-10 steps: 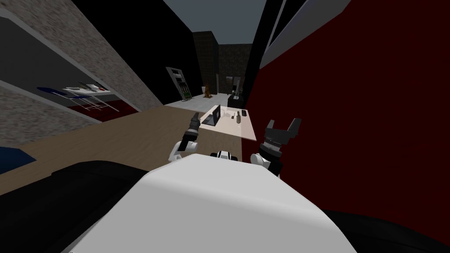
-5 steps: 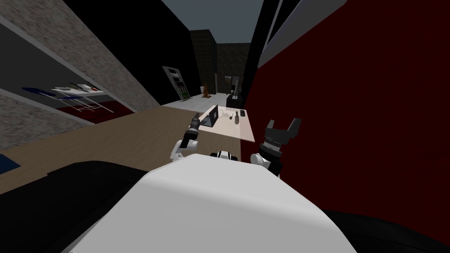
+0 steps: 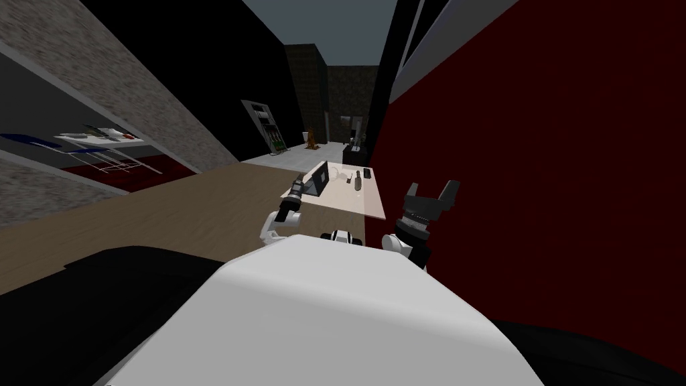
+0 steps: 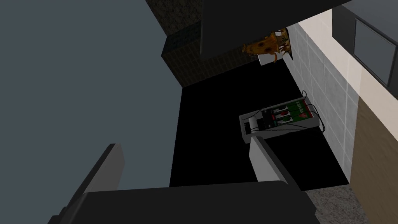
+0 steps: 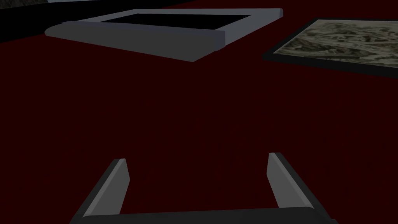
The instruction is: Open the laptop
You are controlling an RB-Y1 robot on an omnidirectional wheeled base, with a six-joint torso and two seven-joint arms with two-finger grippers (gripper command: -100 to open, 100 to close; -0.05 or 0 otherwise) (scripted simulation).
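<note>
Head view: approach step. Laptop [image 3: 319, 179] on near left corner of pale table [image 3: 372, 201], well ahead. Lid apparently already tilted up, long axis running away along table edge, dark face turned left. Left gripper [image 3: 297, 182] held up toward it; right gripper [image 3: 432, 194] beside red wall [image 3: 536, 167].
Left wrist view: left gripper spread, nothing held.
Right wrist view: right gripper spread, empty.
Next: close in, bring left gripper to lid's free edge.

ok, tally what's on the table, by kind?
laptop: 1
small dark things: 3, a tall one, a flat one and a smaller one beside the tall one
pale thing, kind unclear: 1
Total: 5, all on the table
</note>
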